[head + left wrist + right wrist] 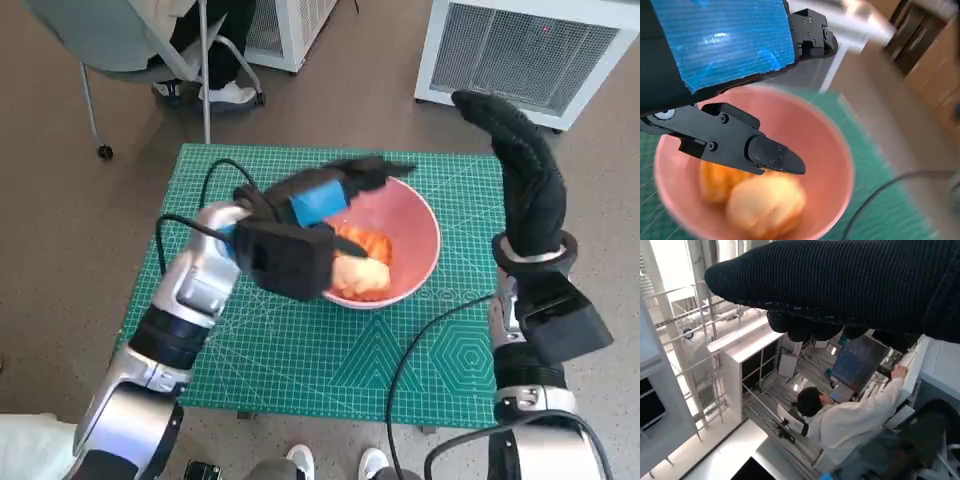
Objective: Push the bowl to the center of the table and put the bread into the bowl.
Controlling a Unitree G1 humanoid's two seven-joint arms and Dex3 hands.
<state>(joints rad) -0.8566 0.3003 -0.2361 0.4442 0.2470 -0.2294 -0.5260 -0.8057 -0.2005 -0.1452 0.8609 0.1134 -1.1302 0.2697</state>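
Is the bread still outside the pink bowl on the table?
No, the bread lies inside the pink bowl, below the fingers of the left hand.

The pink bowl (415, 235) sits upright on the green mat near the table's middle, toward its far side. Inside it lies the bread (357, 272): pale golden, rounded pieces resting on the bowl's bottom against the near wall, partly hidden from above.

One pink bowl (415, 225), two bread pieces (360, 262), one green mat (330, 350)
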